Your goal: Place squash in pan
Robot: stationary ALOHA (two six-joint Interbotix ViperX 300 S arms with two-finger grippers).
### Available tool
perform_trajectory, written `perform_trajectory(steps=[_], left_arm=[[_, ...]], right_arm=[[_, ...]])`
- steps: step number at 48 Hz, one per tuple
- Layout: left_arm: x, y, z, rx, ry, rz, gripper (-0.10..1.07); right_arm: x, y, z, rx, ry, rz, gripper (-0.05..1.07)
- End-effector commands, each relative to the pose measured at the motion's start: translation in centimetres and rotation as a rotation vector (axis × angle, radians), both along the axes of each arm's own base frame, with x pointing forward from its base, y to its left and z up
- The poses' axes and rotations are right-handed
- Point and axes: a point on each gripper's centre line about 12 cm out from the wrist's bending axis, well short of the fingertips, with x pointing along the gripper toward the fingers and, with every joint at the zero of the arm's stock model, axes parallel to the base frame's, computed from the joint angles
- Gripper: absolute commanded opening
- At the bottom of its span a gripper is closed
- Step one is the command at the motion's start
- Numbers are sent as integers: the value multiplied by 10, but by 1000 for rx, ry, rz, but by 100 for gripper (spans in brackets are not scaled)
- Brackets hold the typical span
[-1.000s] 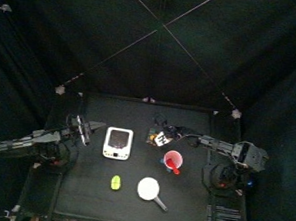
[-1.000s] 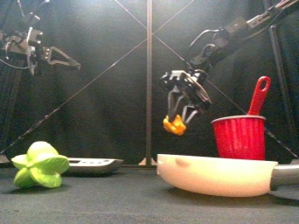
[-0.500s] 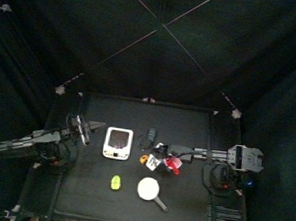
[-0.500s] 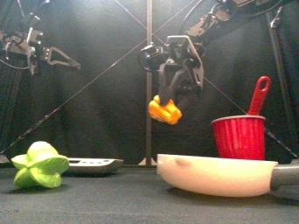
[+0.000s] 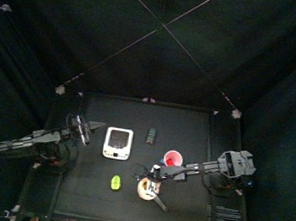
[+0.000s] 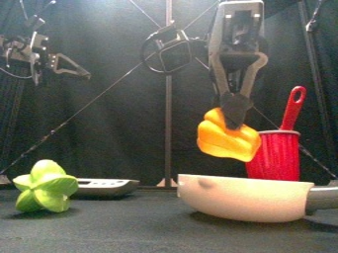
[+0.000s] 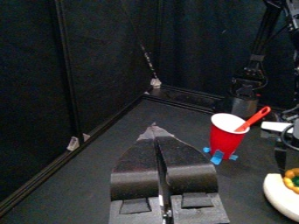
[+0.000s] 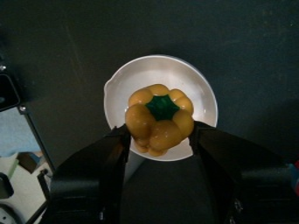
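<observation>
The squash (image 6: 227,136) is an orange-yellow piece with a green stem end (image 8: 162,118). My right gripper (image 6: 235,117) is shut on it and holds it in the air just above the pan. The pan (image 6: 251,198) is white and round and stands at the table's front middle (image 5: 150,191), with its handle pointing to the front right. In the right wrist view the squash hangs over the middle of the pan (image 8: 131,77), between the jaws of the right gripper (image 8: 162,133). My left gripper (image 7: 156,131) is shut and empty, resting raised at the table's left (image 5: 82,127).
A red cup (image 6: 271,153) with a red spoon in it stands behind the pan (image 5: 173,161). A white rectangular hot plate lies left of middle. A yellow-green piece (image 6: 43,186) lies at the front left (image 5: 113,182).
My right arm has carried the squash from the table's back middle forward, past the red cup, to over the pan. The left arm has not moved.
</observation>
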Motion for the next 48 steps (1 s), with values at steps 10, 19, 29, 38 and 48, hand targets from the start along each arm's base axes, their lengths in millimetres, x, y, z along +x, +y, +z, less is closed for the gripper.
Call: perform_trajectory(steps=[10,19,29,38,48], left_arm=[[1,1,4,5,-13,4,1],[1,1,3,1,-13,3,1],[2,0,3,1,-13,-4,1],[2,-1,3,1,-13,-8,1],[4,-5,4,0,-15,-31,1]], right_arm=[[12,4,5,14,-21,-5,78],[10,9,2,14,-13,9,81],[7,8,-1,4,2,16,95],[3,6,-4,-23,44,33,99],[-3,6,-4,-67,76,69,98]])
